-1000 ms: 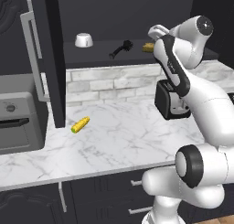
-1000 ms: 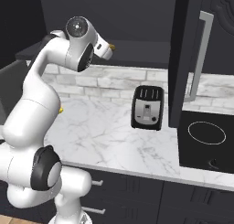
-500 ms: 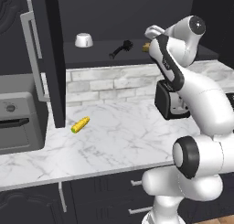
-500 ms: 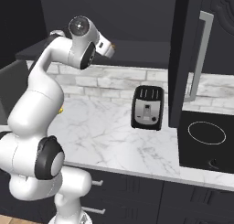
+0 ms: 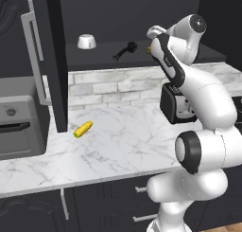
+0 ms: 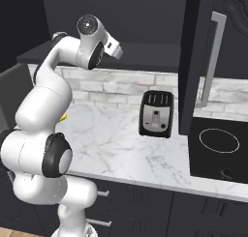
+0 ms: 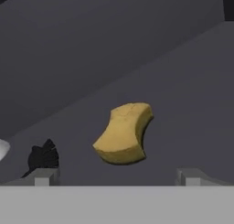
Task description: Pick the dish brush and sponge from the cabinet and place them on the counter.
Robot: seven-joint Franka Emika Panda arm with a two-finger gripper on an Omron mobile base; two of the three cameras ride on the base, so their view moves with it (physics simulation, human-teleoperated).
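The yellow-tan sponge (image 7: 123,134) lies on the dark shelf of the open cabinet (image 5: 47,60), straight ahead of my gripper (image 7: 117,177). The gripper is open, its fingertips (image 7: 43,176) wide apart just short of the sponge, with nothing between them. The black dish brush (image 5: 125,50) lies on the same shelf, left of the sponge (image 5: 148,49), which my hand partly covers in the left base view. In the hand view, the brush's bristle head (image 7: 43,157) shows at lower left. The white marble counter (image 5: 118,141) runs below the cabinet.
A white bowl (image 5: 86,40) sits on the shelf left of the brush. A corn cob (image 5: 83,129) and a black toaster (image 6: 156,113) are on the counter. Open cabinet doors with silver handles (image 6: 213,57) hang at both sides. A grey appliance (image 5: 19,117) stands at left.
The arm has stretched a little further toward the cabinet shelf, bringing the hand nearer the sponge. The jaws stayed open, and the objects have not moved.
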